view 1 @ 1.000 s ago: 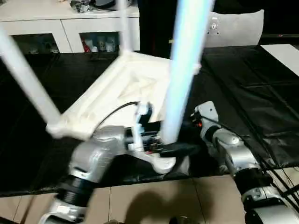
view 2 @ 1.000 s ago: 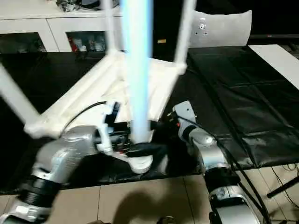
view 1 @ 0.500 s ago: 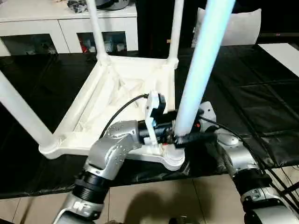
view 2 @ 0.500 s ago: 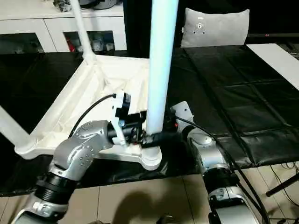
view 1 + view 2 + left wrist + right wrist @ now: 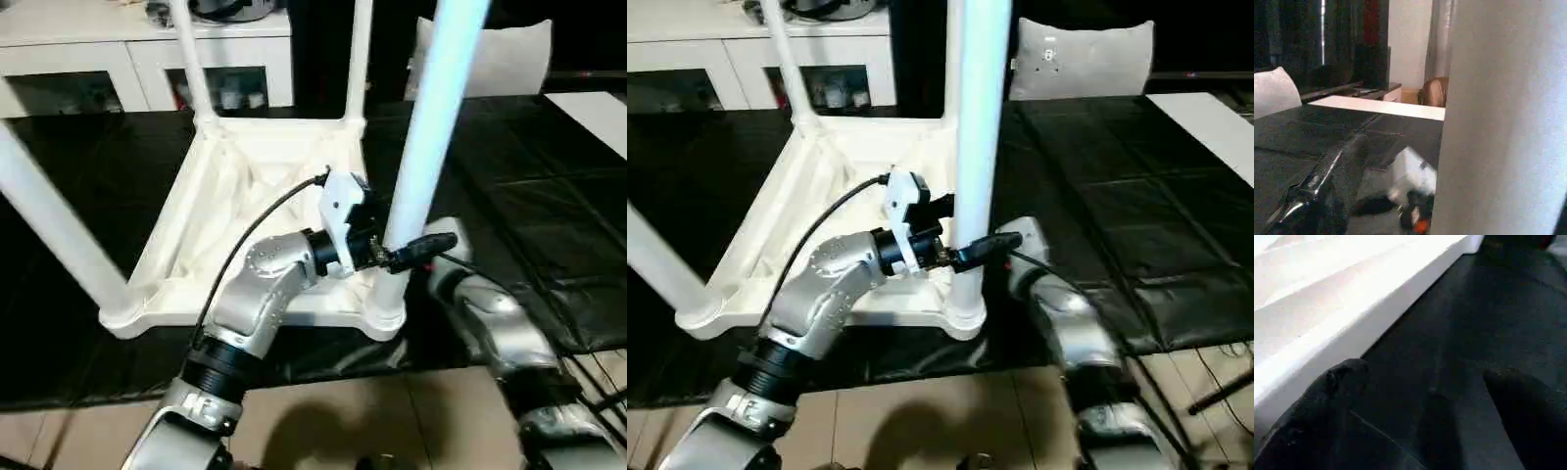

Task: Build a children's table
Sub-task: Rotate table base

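The children's table (image 5: 245, 196) lies upside down on the black mat, with four white legs standing up from its corner sockets. The near right leg (image 5: 431, 117) rises from the front right socket (image 5: 387, 318). My left gripper (image 5: 431, 245) reaches around this leg just above the socket. It is open: one black finger (image 5: 1308, 196) stands well clear of the leg (image 5: 1498, 122) between the fingers. My right forearm (image 5: 480, 313) lies to the right of that corner. My right gripper (image 5: 1425, 396) is open over the mat beside the table's white rim (image 5: 1352, 323), with nothing between its fingers.
A white cabinet with glass doors (image 5: 137, 59) stands behind the table. A grey cushion (image 5: 500, 59) is at the back right, and a white slab (image 5: 593, 108) lies at the far right. The black mat (image 5: 529, 196) ends near me above tiled floor (image 5: 392, 411).
The table has swung and steadied, but the camera stayed still. Against the near right leg, my left gripper sits a little higher above the socket. Both grippers stay equally wide.
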